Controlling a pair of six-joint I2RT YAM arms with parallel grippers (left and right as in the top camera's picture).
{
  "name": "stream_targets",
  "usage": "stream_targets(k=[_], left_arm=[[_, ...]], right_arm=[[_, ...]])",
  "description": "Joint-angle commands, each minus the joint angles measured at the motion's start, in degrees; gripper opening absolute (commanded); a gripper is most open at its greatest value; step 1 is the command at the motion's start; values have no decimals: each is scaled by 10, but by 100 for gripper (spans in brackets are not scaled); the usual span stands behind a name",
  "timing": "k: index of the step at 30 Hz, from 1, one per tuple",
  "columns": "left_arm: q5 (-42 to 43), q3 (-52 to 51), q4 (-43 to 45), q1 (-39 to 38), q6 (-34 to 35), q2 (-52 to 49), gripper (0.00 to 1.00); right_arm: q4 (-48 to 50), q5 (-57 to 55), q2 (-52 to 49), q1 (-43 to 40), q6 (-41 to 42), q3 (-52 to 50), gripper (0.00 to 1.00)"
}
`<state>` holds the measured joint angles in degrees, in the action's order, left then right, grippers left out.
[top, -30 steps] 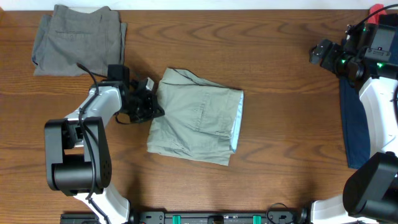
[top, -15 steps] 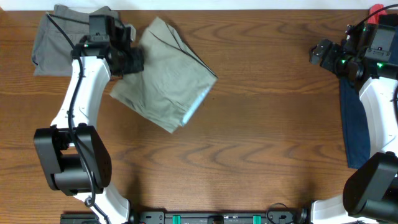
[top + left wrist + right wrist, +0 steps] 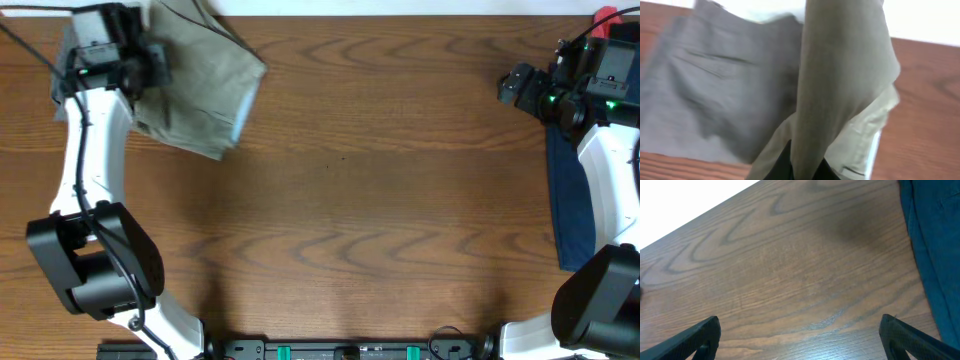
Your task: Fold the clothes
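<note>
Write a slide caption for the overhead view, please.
Left gripper holds khaki shorts above grey shorts at the table's far-left corner; right gripper open beside a navy garment.

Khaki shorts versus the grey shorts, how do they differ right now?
Colour: the khaki shorts are pale green, the grey shorts darker.
Pose: the khaki shorts are pinched by the left gripper and hang draped; the grey shorts lie spread on the table.
Visibility: overhead, the khaki shorts show openly, while the grey shorts are mostly covered.
Both are at the table's far left corner.
</note>
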<state>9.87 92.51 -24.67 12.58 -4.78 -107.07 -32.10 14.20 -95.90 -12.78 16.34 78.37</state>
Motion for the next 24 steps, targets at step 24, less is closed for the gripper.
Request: stream_targets(k=[24], left_arm=[[-72,50,112,18,40,3,6]], right_arm=[[0,2,-1,3,3,3,99]])
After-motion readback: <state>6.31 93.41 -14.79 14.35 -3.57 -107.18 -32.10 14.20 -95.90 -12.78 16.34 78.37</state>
